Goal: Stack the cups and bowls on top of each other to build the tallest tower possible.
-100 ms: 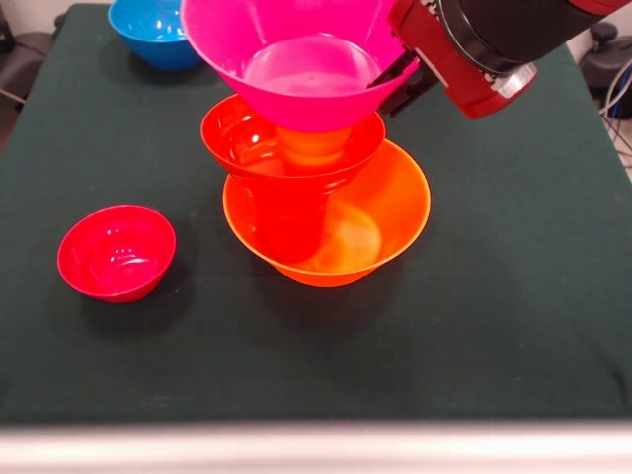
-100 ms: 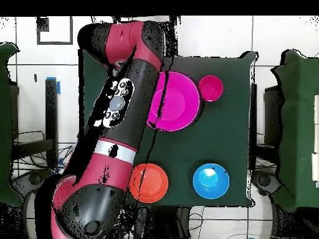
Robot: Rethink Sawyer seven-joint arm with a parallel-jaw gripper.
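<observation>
The tower stands mid-table on a wide orange bowl [image 1: 380, 212]. A red-orange cup [image 1: 281, 212] in it carries a red-orange bowl [image 1: 237, 138], which holds an orange cup [image 1: 314, 148]. A big pink bowl [image 1: 296, 59] sits level right over that cup; I cannot tell if it touches. My gripper [image 1: 393, 81] is shut on the pink bowl's right rim, one finger inside and one outside. From overhead the pink bowl [image 2: 177, 99] hides the tower, and the arm [image 2: 121, 106] covers the gripper.
A small crimson bowl [image 1: 117, 252] [image 2: 210, 88] sits alone left of the tower. A blue bowl [image 1: 153, 30] [image 2: 210, 180] is at the far left corner. Another red-orange bowl [image 2: 148, 182] lies beside it, seen only from overhead. The dark green table cover [image 1: 494, 326] spreads around them.
</observation>
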